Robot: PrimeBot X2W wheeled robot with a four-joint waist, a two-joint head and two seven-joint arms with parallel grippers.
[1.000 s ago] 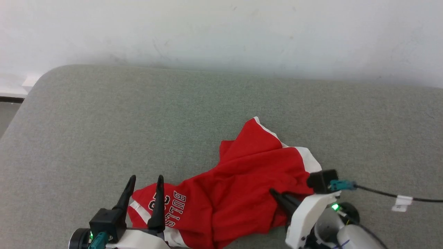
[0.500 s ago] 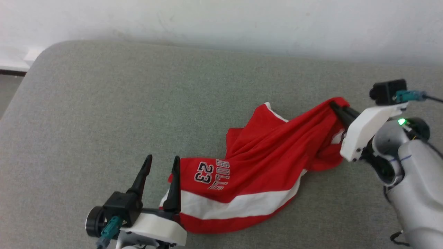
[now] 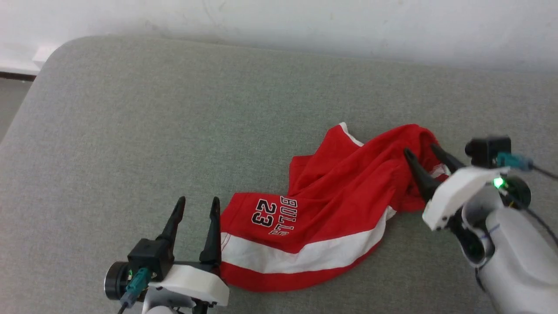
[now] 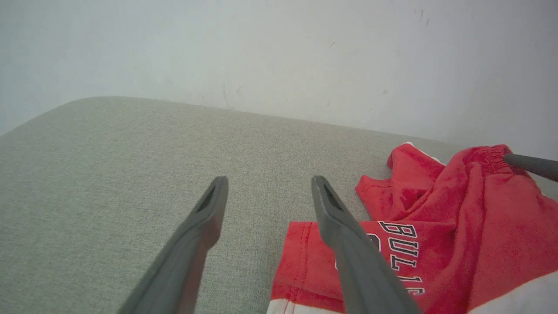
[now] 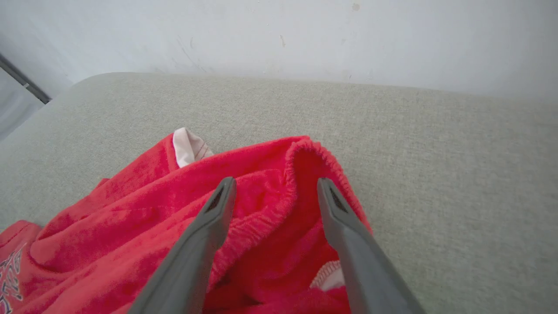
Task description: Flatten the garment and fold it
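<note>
At the frame's lower left, the left hand [image 3: 198, 201] stands open and empty, just beside the bright red, white-striped sports-fabric garment [image 3: 331, 196], which lies half spread across the lower centre of the grey fabric-covered surface [image 3: 130, 109]. Right of centre, the right hand [image 3: 421, 150] is open too, its fingers [image 5: 205, 235] straddling the bunched elastic waistband [image 5: 301, 150]. Closing there would likely pinch several layers; with nothing pinning the left edge, a pull could drag the whole piece rather than flatten it.
</note>
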